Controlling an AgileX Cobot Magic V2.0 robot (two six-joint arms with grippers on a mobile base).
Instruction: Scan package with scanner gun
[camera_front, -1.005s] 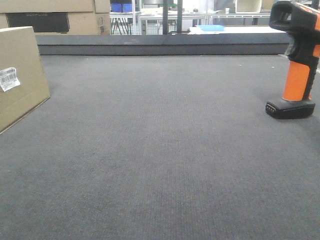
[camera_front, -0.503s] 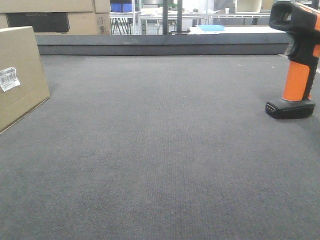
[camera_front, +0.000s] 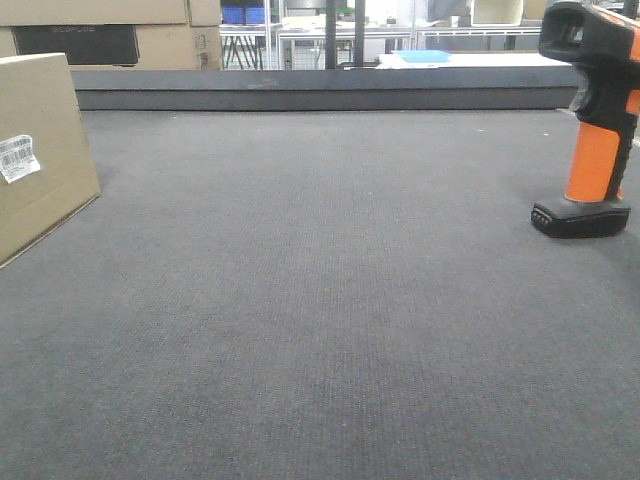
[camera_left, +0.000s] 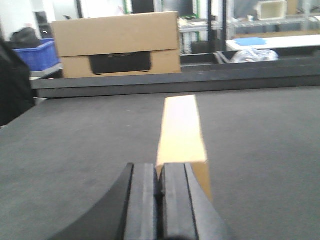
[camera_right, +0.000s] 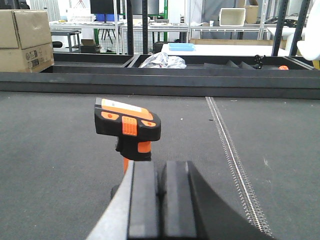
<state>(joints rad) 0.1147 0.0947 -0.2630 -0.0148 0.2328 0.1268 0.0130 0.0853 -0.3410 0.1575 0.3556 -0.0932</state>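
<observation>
The package (camera_front: 40, 150), a plain tan cardboard box with a small white barcode label (camera_front: 17, 157), stands at the left edge of the dark mat. In the left wrist view the package (camera_left: 181, 130) runs away lengthwise just beyond my left gripper (camera_left: 160, 175), whose fingers are pressed together and hold nothing. The scanner gun (camera_front: 592, 120), black head, orange stem, flat black foot, stands upright at the far right. In the right wrist view the scanner gun (camera_right: 127, 125) rises just ahead and slightly left of my right gripper (camera_right: 160, 177), also shut and empty.
A low dark ledge (camera_front: 320, 90) borders the back of the mat. Behind it at the left is a larger cardboard box with a dark panel (camera_front: 100, 35). A blue crate (camera_left: 35, 52) and shelving sit further back. A stitched seam (camera_right: 232, 155) crosses the mat on the right.
</observation>
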